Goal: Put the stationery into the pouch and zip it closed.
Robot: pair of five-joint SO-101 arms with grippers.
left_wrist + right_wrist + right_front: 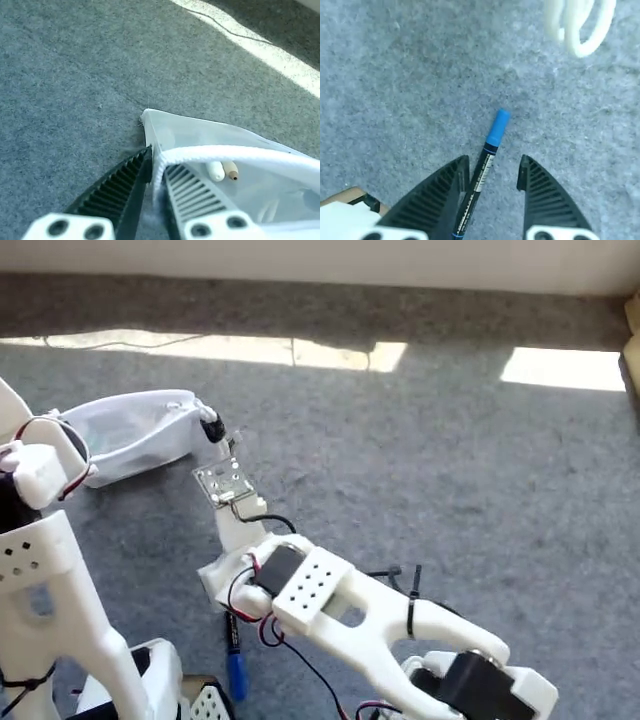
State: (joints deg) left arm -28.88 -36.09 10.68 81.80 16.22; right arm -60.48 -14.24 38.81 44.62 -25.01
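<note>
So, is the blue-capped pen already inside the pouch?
No, the pen lies on the grey carpet, between the open jaws of the right end effector, not in the pouch.

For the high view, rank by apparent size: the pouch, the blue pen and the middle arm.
Largest to smallest:
1. middle arm, though it stands nearer the camera, which inflates it
2. pouch
3. blue pen, partly hidden under that arm
</note>
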